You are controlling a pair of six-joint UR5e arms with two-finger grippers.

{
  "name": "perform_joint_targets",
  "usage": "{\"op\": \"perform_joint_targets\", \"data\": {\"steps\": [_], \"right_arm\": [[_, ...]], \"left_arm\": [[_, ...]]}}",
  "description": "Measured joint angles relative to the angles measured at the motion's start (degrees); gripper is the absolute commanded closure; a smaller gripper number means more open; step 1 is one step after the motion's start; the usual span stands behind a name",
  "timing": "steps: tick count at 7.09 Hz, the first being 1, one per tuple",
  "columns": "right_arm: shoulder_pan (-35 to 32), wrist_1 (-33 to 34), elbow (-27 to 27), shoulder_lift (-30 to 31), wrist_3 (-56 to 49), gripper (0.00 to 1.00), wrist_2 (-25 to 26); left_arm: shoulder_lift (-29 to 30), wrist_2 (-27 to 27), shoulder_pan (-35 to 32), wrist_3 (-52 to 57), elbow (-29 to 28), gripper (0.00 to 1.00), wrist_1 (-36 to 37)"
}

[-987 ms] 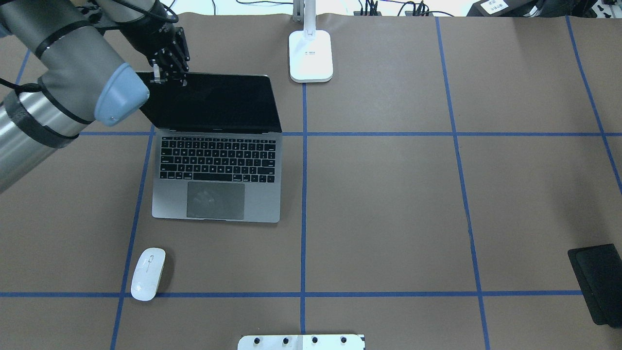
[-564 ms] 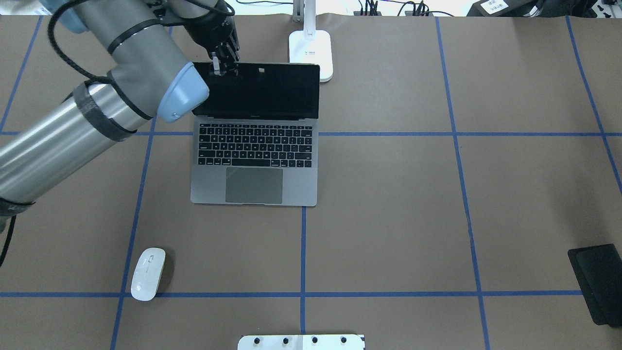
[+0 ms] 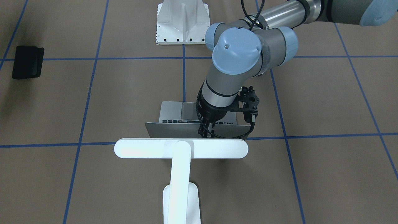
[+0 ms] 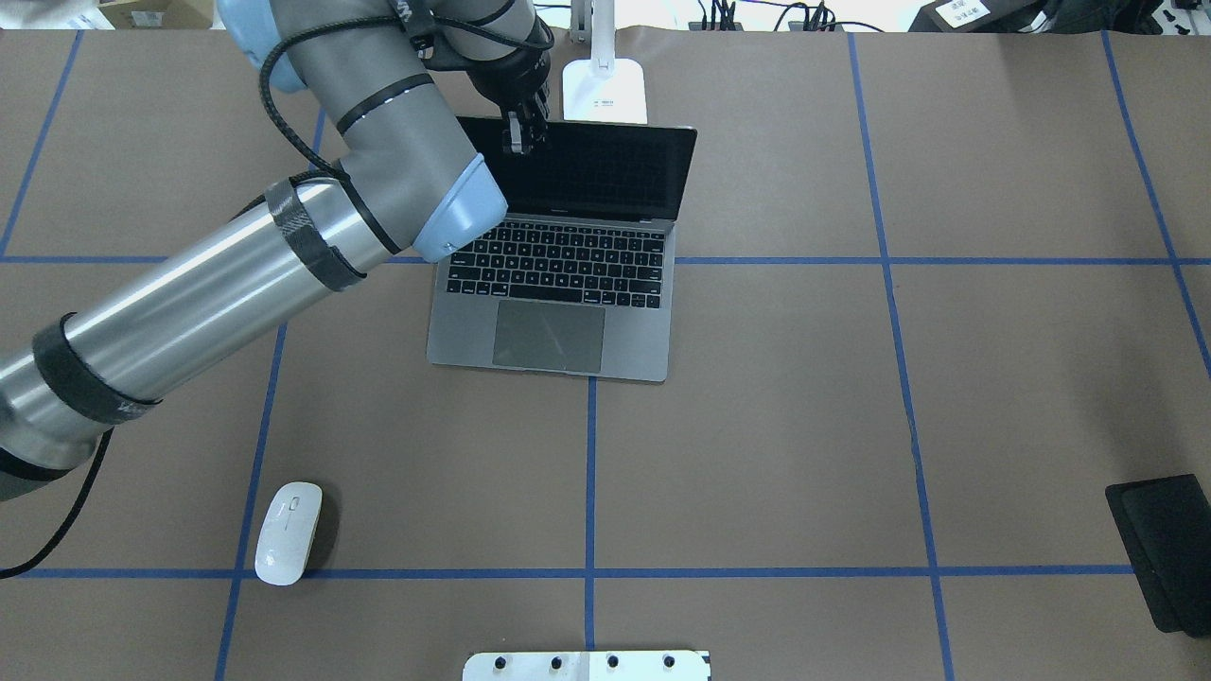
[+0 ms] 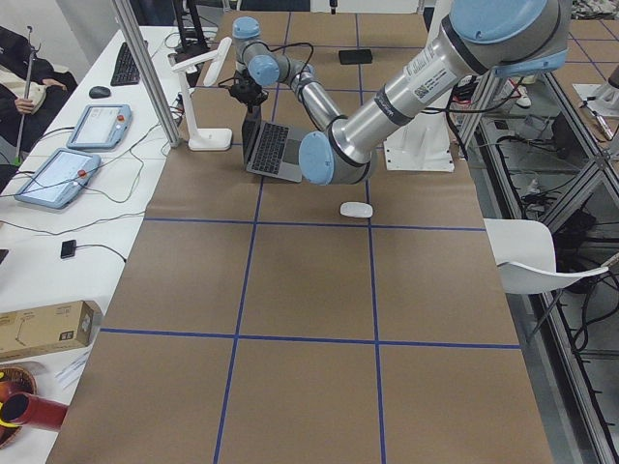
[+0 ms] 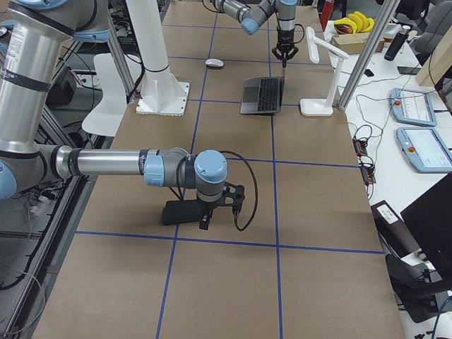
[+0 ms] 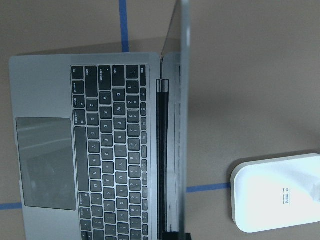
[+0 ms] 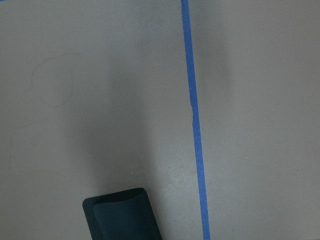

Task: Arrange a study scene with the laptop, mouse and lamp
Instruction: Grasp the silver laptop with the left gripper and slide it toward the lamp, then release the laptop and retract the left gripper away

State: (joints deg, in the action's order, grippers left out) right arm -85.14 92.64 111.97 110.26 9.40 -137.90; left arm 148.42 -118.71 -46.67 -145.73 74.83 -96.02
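Observation:
The grey laptop [image 4: 643, 340] stands open near the table's far middle, screen upright, just in front of the white lamp's base [image 4: 605, 90]. My left gripper [image 4: 518, 132] is shut on the top edge of the laptop's lid. From the front it [image 3: 203, 132] sits behind the lamp's long bar [image 3: 180, 148]. The left wrist view shows the lid edge-on above the keyboard [image 7: 115, 150] and the lamp base [image 7: 280, 197]. The white mouse [image 4: 289, 532] lies alone at the near left. My right gripper [image 6: 205, 215] hangs by the black pouch; it is open.
A black flexible pouch [image 4: 1164, 549] lies at the near right edge and shows in the right wrist view [image 8: 125, 215]. A white bolted metal mount [image 4: 587, 665] stands at the near middle edge. Blue tape lines grid the brown table. Cables run along the far edge.
My left gripper has dragged the open laptop to the right, from the far left square to the centre line in front of the lamp base. The mouse and lamp have not moved.

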Motion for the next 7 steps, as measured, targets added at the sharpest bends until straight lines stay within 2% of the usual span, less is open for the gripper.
{"op": "perform_joint_targets", "data": {"steps": [2,4,5,6,7], "right_arm": [[-0.02,0.07,-0.29,-0.09,0.03,0.00,0.00],[-0.03,0.08,-0.44,-0.19,0.02,0.00,0.00],[-0.02,0.10,-0.46,-0.22,0.03,0.00,0.00],[-0.03,0.16,-0.46,-0.27,0.13,0.00,0.00],[-0.03,0.21,-0.45,-0.39,0.35,0.00,0.00]], "left_arm": [[0.22,3.38,2.47,-0.77,-2.38,1.00,-2.81],[-0.43,4.10,3.40,0.19,-1.81,0.56,-3.36],[-1.56,4.12,3.50,1.42,-0.11,0.27,-3.32],[-2.52,4.02,3.28,2.94,1.84,0.01,-3.03],[-2.95,3.72,2.69,4.63,3.41,0.01,-2.53]]}}
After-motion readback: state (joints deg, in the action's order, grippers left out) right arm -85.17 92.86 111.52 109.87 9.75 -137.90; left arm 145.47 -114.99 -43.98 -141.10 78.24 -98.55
